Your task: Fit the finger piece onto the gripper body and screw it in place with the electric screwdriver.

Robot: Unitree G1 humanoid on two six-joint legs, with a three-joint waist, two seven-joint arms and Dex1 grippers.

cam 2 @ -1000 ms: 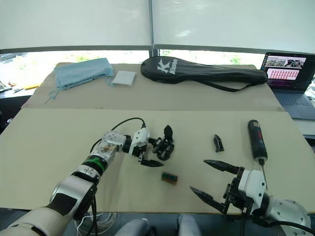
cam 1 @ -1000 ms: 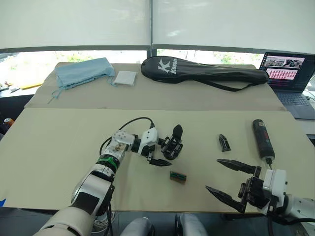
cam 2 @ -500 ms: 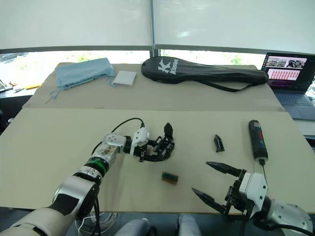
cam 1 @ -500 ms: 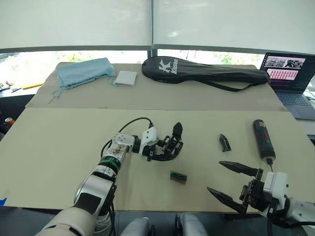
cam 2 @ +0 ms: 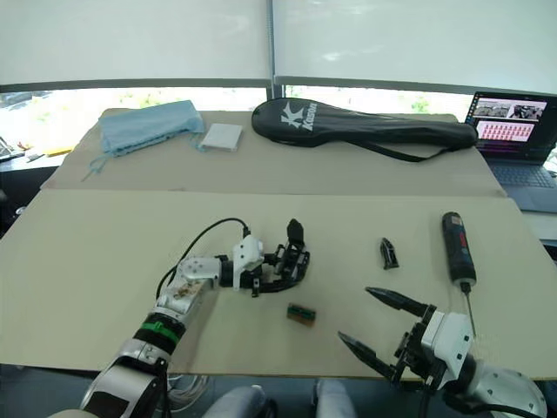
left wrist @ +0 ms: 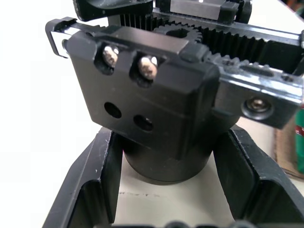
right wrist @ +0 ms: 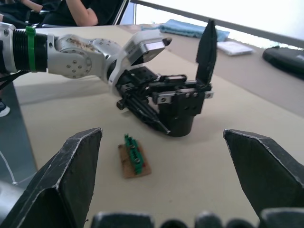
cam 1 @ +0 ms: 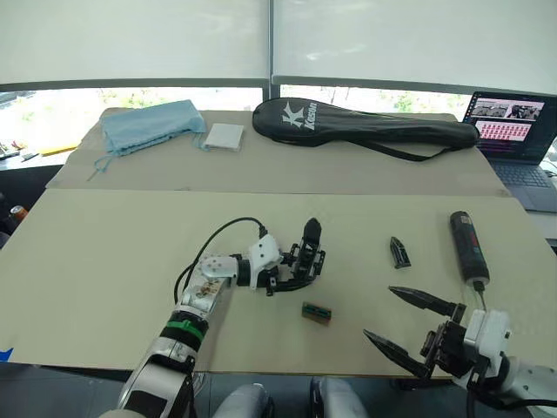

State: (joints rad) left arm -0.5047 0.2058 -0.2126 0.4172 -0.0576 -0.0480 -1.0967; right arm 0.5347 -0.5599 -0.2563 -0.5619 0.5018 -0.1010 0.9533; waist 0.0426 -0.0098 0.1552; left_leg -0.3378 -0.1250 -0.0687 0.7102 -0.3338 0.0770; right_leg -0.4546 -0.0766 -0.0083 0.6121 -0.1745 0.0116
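Tabletop gripper body [cam 1: 306, 261], base claw-hidden

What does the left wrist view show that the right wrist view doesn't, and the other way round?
Left wrist view: two screws and two empty holes in the gripper body's block, with toothed racks behind. Right wrist view: the left gripper closed around the body's round base, its upright finger, a small green part on the table, the open right fingers. Both share the gripper body between the left fingers.
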